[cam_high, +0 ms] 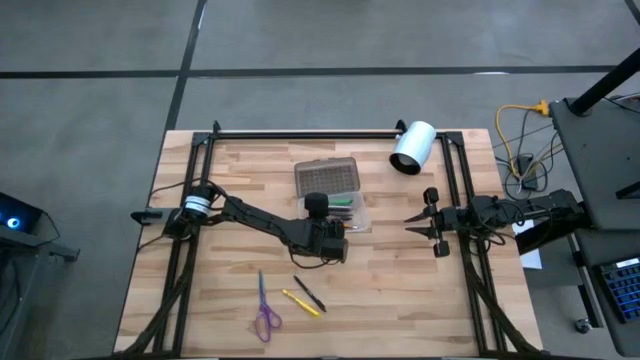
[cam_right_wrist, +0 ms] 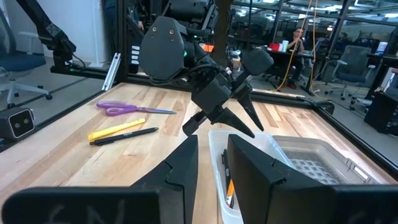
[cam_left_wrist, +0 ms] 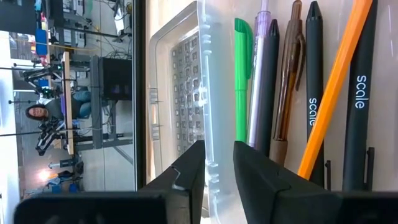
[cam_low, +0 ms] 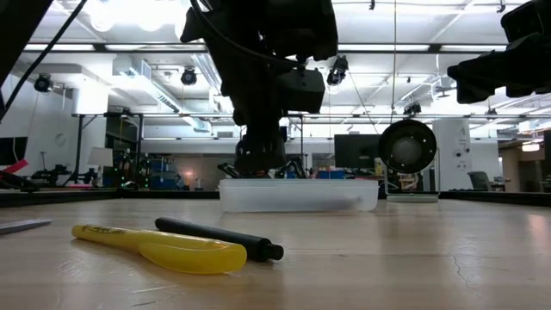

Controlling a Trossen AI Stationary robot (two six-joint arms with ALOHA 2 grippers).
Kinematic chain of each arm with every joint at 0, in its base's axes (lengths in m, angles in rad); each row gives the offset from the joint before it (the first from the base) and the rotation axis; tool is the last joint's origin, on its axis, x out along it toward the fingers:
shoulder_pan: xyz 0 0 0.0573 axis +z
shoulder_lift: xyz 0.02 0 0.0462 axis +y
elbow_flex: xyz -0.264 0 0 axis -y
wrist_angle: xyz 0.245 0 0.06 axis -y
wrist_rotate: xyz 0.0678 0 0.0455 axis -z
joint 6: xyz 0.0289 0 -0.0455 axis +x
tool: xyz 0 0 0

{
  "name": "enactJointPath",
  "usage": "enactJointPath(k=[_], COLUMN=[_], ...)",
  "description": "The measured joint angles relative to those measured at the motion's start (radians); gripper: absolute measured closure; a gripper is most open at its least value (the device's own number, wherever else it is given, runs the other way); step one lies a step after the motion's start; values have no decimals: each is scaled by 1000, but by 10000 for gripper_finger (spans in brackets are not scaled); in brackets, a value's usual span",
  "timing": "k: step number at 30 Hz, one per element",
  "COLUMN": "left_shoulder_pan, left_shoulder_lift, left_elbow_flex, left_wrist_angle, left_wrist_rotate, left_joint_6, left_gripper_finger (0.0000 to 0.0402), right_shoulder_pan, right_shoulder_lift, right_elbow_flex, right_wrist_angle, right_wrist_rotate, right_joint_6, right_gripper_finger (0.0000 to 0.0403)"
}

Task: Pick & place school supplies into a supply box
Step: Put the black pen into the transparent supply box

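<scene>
Light wooden slatted tabletop [cam_high: 400,300]. Clear rectangular plastic supply box [cam_high: 352,215] with grey textured lid [cam_high: 328,177] lies near the far edge, centre; it holds green, purple, brown, black and orange pens [cam_left_wrist: 311,93], two marked "scale". Left gripper [cam_high: 338,232] hovers over the box, fingers apart, empty. Right gripper [cam_high: 410,227] waits near the right edge, spread. Purple-handled scissors [cam_high: 264,310], yellow pen [cam_high: 300,302] and black pen [cam_high: 309,293] lie near the front edge.

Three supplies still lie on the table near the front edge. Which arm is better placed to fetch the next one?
Left, probably. Its tool hangs open over the supply box, close to the black pen, yellow pen and scissors. The right tool waits farther off.
</scene>
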Motion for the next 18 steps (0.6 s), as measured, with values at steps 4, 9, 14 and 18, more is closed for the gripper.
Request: enactJointPath(k=[4,9,14,18], left_shoulder_pan=[-2,-24,-53,-72], left_shoulder_lift=[0,0,-6,-12], left_elbow_flex=[3,9,17,40], left_wrist_angle=[0,0,0,0], left_wrist_rotate=[0,-1,-1,57], left_joint_6=[1,28,70,77], left_gripper_finger=[333,332,332,332], right_shoulder_pan=[0,0,0,0], right_shoulder_lift=[0,0,0,0], right_elbow_flex=[0,0,0,0], right_wrist_angle=[0,0,0,0], right_wrist_rotate=[0,0,0,0], right_joint_6=[0,0,0,0], right_gripper_finger=[330,335,329,324])
